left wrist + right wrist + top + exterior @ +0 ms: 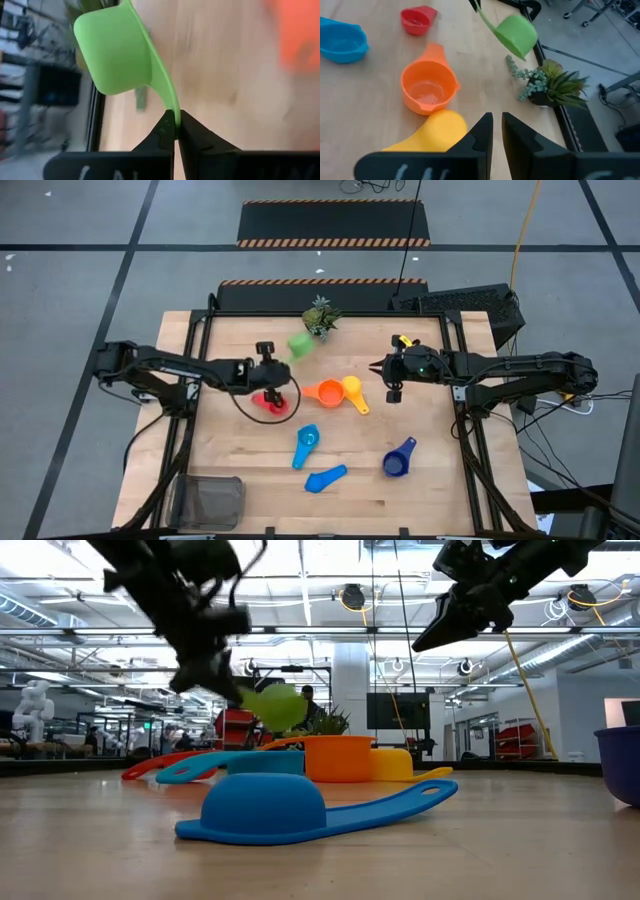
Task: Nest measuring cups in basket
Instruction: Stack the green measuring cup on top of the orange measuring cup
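Observation:
My left gripper is shut on the green measuring cup, which is in the air near the small plant. The cup also shows in the left wrist view, the low view and the right wrist view. On the table lie the red cup, the orange cup and the yellow cup side by side, the light blue cup, the blue cup and the dark blue cup. The basket stands at the near left corner. My right gripper hovers shut above the table's right half, holding nothing. My left gripper pinches the free end of the green cup's handle between its two fingertips. The fingers slant downward from the table's left, and the handle runs on past their tips. The cup is lifted clear of the table, tilted, with its bowl beyond the fingers.
A small potted plant stands at the table's far edge, just beyond the green cup. Bare wood lies between the basket and the blue cups. Black frame rails run along the table's left and right sides.

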